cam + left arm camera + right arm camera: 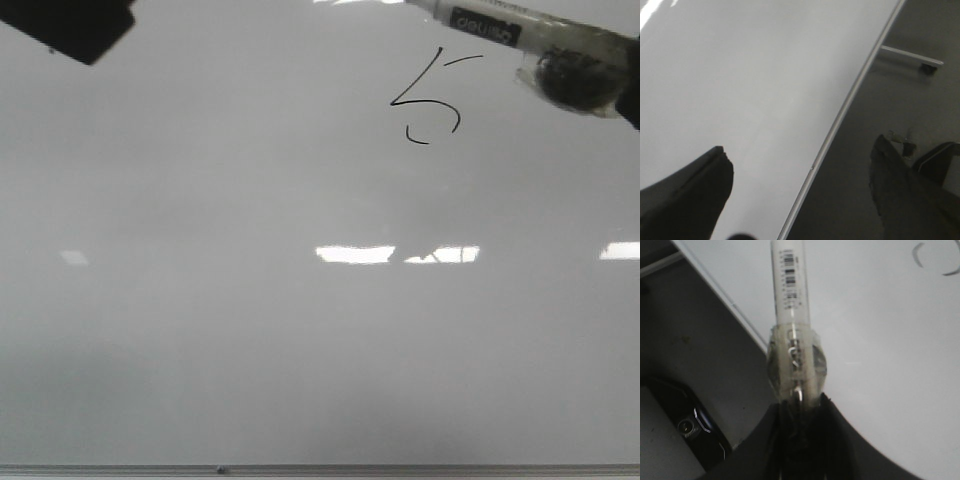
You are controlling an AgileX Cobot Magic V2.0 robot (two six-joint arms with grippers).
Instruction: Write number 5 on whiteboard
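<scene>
A hand-drawn number 5 (430, 98) stands complete in the upper right of the whiteboard (250, 330), its stem, top dash and open belly all inked, so the writing looks done. The right gripper (801, 412) is clamped on a taped marker (480, 24) held off the board beside the digit; the left gripper (800, 175) hangs spread and empty.

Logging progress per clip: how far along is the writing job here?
Done: a black number 5 with stem, top dash and belly stands on the whiteboard. In hand: the right gripper holds the marker, its tip out of view. The left gripper is open over the board's edge. Left: apparently nothing.
</scene>
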